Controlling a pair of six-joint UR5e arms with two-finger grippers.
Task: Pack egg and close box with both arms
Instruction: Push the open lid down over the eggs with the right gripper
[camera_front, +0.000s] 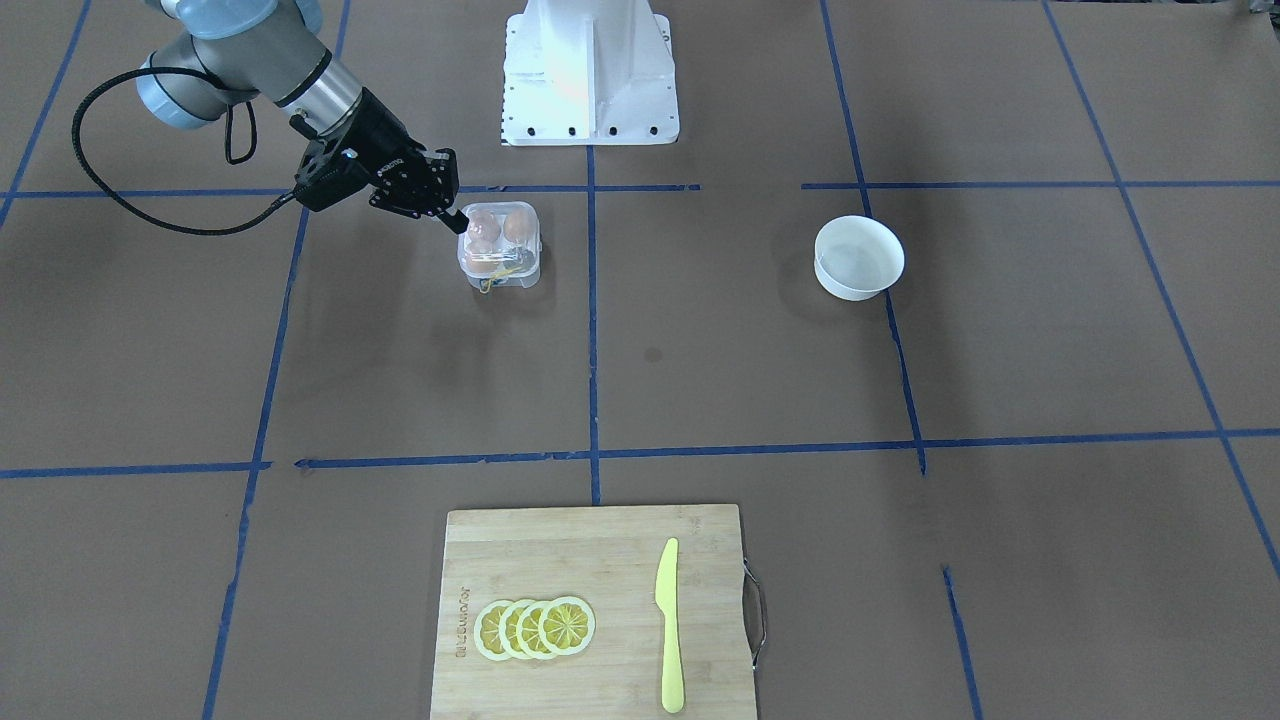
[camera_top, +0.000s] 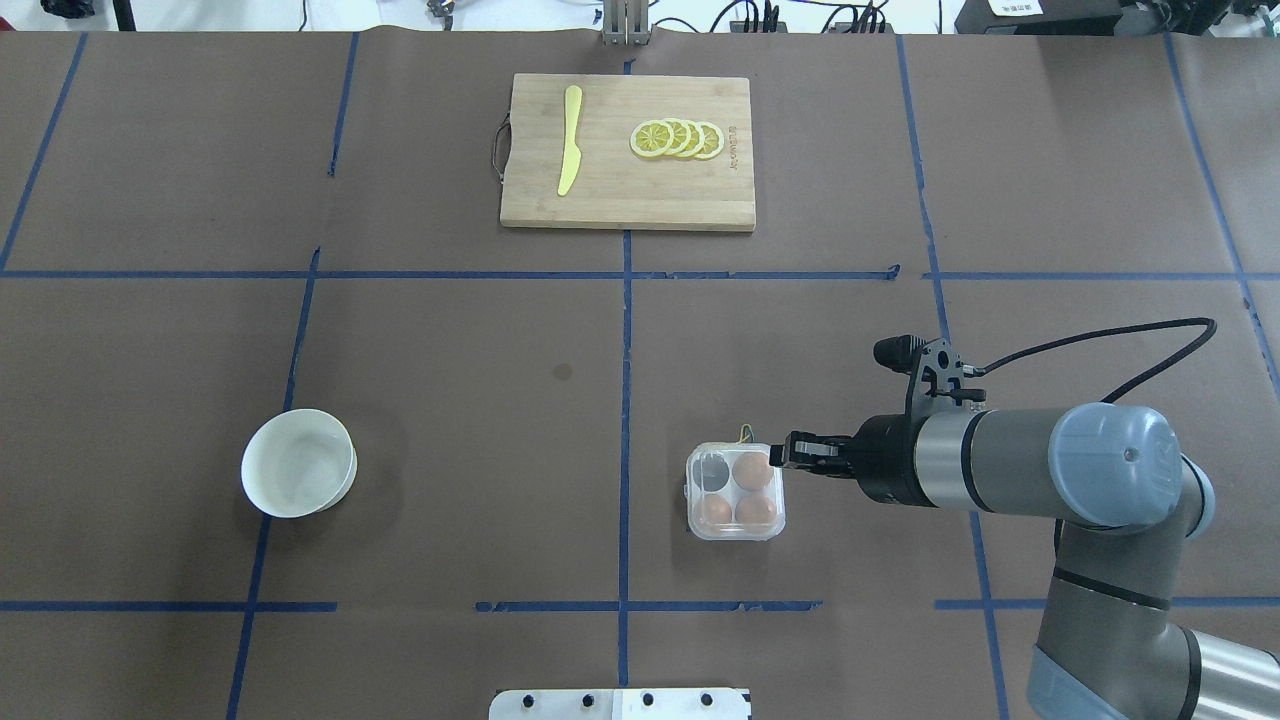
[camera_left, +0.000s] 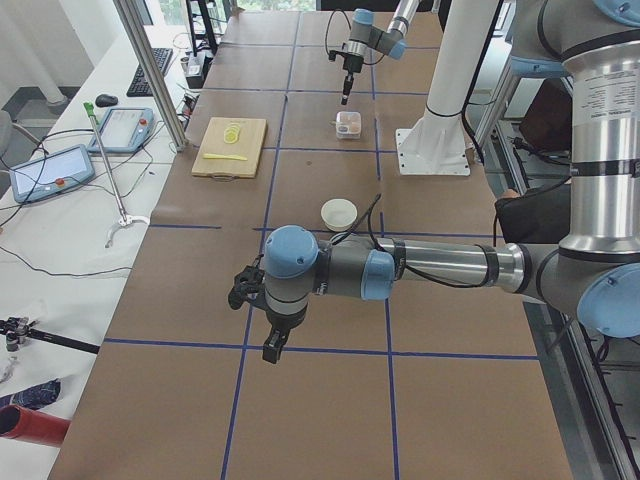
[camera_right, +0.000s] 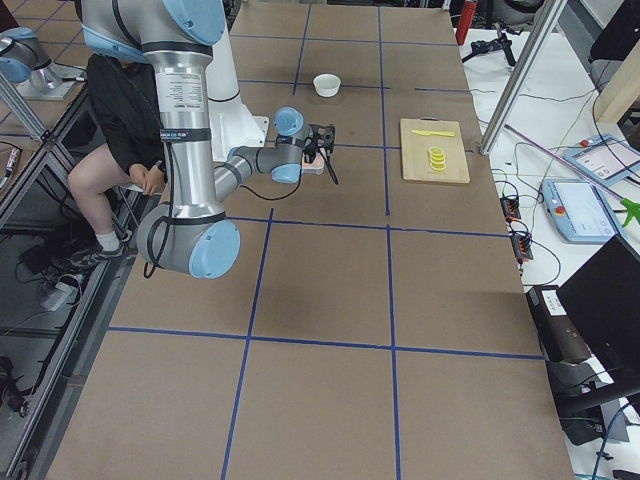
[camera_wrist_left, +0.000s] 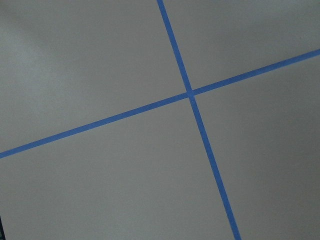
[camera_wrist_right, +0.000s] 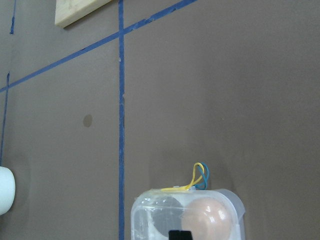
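Note:
The clear plastic box (camera_top: 735, 535) stands right of the table's middle, with its lid lying down over the cups. It holds three brown eggs (camera_top: 752, 470) and one dark cup without an egg; I cannot tell the eggs apart. The box also shows in the front view (camera_front: 500, 278), and the right wrist view shows its yellowish tie (camera_wrist_right: 192, 182). My right gripper (camera_top: 782, 452) is shut, its tips at the box's right edge by one egg, and it shows in the front view (camera_front: 460, 224) too. My left gripper (camera_left: 270, 348) hangs over bare table far to the left; I cannot tell whether it is open or shut.
A white bowl (camera_top: 298, 462) stands on the left half of the table. A wooden cutting board (camera_top: 620, 195) with lemon slices (camera_top: 678, 139) and a yellow knife (camera_top: 570, 152) lies at the far edge. The white pedestal base (camera_front: 588, 70) stands at the near edge.

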